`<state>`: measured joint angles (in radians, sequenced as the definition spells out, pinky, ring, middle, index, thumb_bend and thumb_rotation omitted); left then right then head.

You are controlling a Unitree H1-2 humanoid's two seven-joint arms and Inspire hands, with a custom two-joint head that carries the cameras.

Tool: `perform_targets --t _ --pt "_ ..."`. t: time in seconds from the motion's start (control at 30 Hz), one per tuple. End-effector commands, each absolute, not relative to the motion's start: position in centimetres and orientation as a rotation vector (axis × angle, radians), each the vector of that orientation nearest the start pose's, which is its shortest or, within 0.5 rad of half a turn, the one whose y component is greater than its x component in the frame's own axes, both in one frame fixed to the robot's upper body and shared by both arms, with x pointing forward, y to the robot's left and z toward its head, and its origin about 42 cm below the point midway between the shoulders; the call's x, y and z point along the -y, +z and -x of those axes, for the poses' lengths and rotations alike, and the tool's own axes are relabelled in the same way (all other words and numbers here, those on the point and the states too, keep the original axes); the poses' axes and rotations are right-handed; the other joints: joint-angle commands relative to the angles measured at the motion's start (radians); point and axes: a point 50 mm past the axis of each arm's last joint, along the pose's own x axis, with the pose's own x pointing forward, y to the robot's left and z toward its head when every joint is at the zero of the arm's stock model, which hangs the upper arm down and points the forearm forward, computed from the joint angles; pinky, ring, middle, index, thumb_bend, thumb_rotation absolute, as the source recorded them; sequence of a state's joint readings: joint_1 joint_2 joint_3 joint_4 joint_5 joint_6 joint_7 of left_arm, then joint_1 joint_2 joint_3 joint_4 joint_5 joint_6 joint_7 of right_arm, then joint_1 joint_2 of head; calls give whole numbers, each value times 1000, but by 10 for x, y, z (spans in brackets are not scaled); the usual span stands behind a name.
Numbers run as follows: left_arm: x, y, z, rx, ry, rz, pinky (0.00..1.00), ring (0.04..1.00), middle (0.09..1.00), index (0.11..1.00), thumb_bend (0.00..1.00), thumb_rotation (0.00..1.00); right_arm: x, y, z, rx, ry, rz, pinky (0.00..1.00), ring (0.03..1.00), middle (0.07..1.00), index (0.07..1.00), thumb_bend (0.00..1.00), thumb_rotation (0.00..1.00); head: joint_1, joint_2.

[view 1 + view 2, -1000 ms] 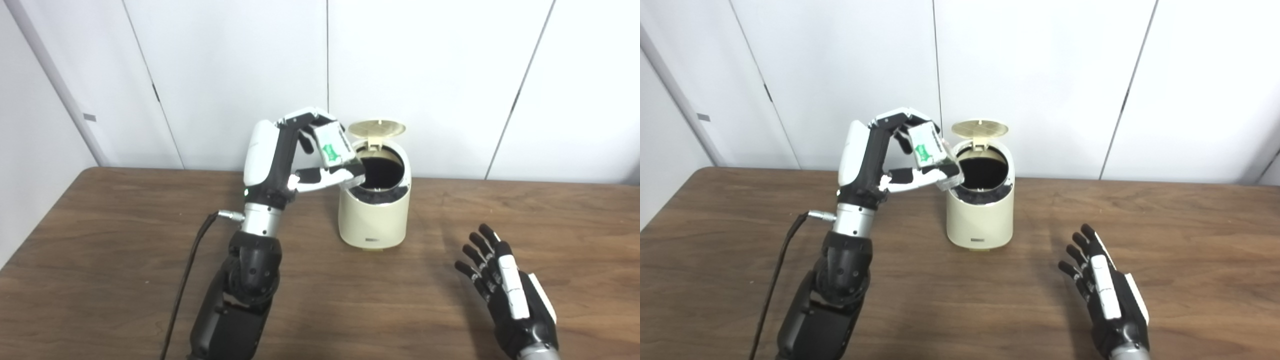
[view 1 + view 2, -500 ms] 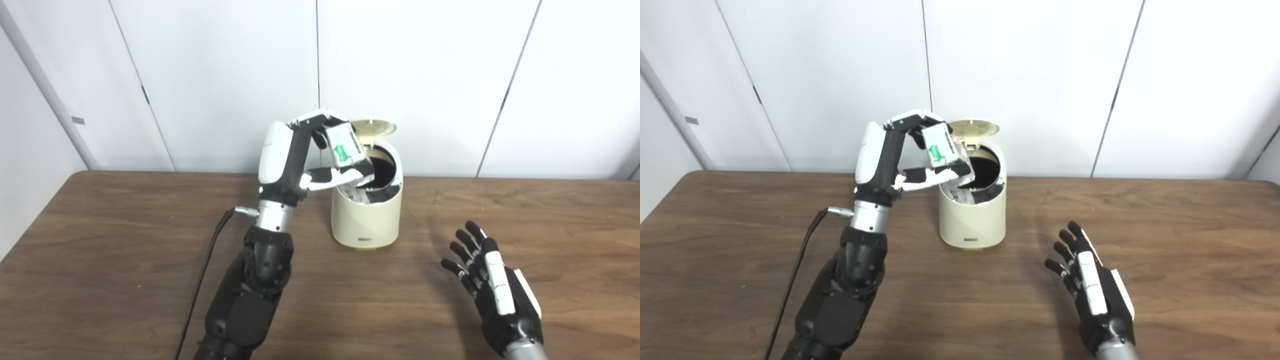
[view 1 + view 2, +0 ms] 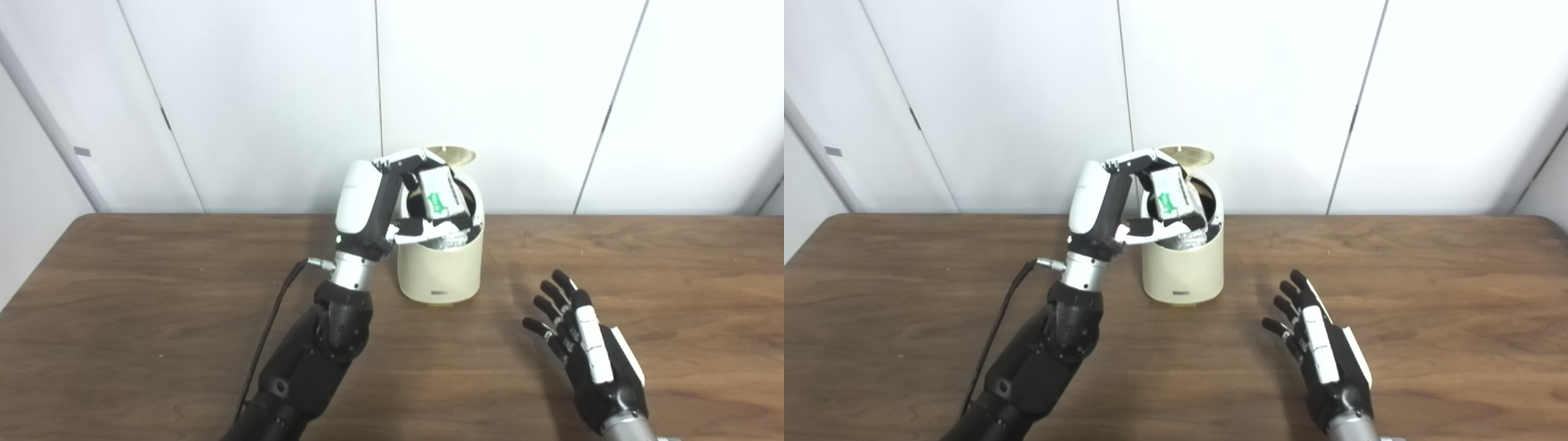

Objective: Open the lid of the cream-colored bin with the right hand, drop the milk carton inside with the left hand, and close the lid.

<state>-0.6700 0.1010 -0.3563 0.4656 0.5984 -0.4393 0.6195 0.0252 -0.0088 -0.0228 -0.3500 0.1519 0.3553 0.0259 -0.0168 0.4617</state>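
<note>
Milk carton (image 3: 438, 197) in left robot hand (image 3: 392, 202) over bin (image 3: 438, 269)

Camera: view has swung, shifting the whole scene leftward in the frame.
Left hand (image 3: 392, 199): has travelled right, from beside the cream-colored bin (image 3: 438, 269) to directly above its open mouth.
Milk carton (image 3: 436, 195): clamped in the fingers (image 3: 409, 164), now tilted over the opening, lower end at the rim, hiding the dark interior.
Lid (image 3: 452, 154): now partly hidden behind the fingers.

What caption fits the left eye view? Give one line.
Left hand holds the milk carton over the open cream-colored bin; right hand waits open above the table.
</note>
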Motion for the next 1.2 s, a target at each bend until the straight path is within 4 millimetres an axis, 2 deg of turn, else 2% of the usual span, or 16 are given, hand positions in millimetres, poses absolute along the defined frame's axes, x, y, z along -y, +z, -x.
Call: perform_targets --t 0.0,0.33,0.7,1.17 --pt "-103 271 -451 1028 31 -500 357 436 487 454 477 0 211 176 -269 62 57 -136 811 927 941 954 539 864 2 2" --pt "-104 262 -462 1088 52 -586 373 442 478 454 478 0 215 179 -265 58 61 -137 800 928 937 947 548 886 17 12" --pt "-111 263 -469 1120 73 -621 368 445 486 449 478 0 217 179 -264 50 66 -147 793 930 940 952 558 876 29 21" --pt "-124 254 -475 1068 46 -683 372 448 478 479 479 0 221 179 -264 46 68 -154 810 934 940 952 549 876 44 27"
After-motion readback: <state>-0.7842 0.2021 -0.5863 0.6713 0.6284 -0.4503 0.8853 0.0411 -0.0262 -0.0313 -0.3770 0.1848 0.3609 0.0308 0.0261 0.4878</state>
